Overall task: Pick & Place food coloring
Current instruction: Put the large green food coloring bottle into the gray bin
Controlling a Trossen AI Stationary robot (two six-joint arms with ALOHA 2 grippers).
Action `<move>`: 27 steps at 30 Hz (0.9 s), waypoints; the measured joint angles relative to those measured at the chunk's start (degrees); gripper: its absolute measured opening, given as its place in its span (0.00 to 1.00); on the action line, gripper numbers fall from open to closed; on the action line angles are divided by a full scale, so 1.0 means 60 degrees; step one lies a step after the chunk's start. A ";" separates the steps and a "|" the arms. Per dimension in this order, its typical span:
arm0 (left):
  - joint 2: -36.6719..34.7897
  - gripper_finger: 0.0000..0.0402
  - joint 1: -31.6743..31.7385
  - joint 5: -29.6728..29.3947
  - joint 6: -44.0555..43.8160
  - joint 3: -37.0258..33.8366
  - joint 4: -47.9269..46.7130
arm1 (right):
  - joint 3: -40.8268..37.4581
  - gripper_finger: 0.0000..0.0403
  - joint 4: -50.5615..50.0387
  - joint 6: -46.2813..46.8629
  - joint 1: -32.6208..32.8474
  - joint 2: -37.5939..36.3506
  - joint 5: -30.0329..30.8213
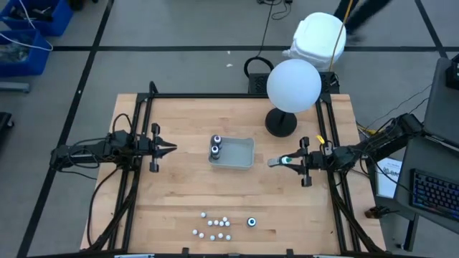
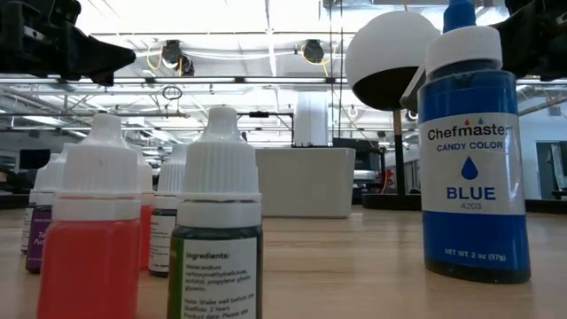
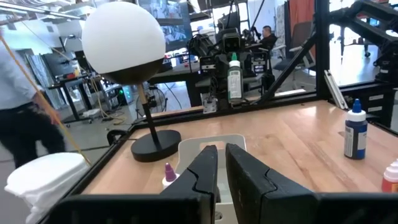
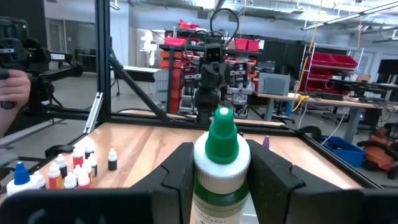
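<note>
Several small food coloring bottles [image 1: 215,226] stand on their bases near the table's front edge, with a bigger blue one [image 1: 252,222] to their right. The low view shows them close: a red bottle [image 2: 93,235], a green one [image 2: 217,230] and the blue one [image 2: 474,151]. Two more bottles [image 1: 216,147] stand in the left end of the grey tray [image 1: 240,154] at mid-table. My right gripper [image 1: 283,161], right of the tray, is shut on a green-tipped bottle [image 4: 222,155]. My left gripper [image 1: 170,149] hangs left of the tray, shut, holding nothing. My right gripper pinches the green-tipped bottle between its two fingers [image 4: 180,177], one on either side of its white collar and upper body [image 4: 221,171]. The fingers come about level from the table's right side. The bottle stands upright, tip up, lifted clear of the table [image 3: 234,78].
A lamp with a white globe [image 1: 292,86] and a black round base [image 1: 281,123] stands at the table's far right, behind the tray. Black frame rails [image 1: 136,165] run along the table's left and right sides. Bare wood lies between the tray and the front bottles.
</note>
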 joint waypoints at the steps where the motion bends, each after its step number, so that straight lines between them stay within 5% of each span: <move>1: 0.0001 0.10 0.0000 -0.0044 -0.0024 0.0000 0.0000 | 0.0000 0.26 0.0007 -0.0013 0.0000 0.0000 -0.0002; 20: -0.0003 0.10 0.0001 -0.0158 0.0016 0.0000 0.0060 | -0.0007 0.26 0.0266 -0.0149 0.0000 0.0030 -0.0015; 27: -0.0003 0.10 0.0001 -0.0158 0.0021 0.0000 0.0066 | 0.0083 0.26 0.1764 0.0061 -0.0062 0.1260 -0.0053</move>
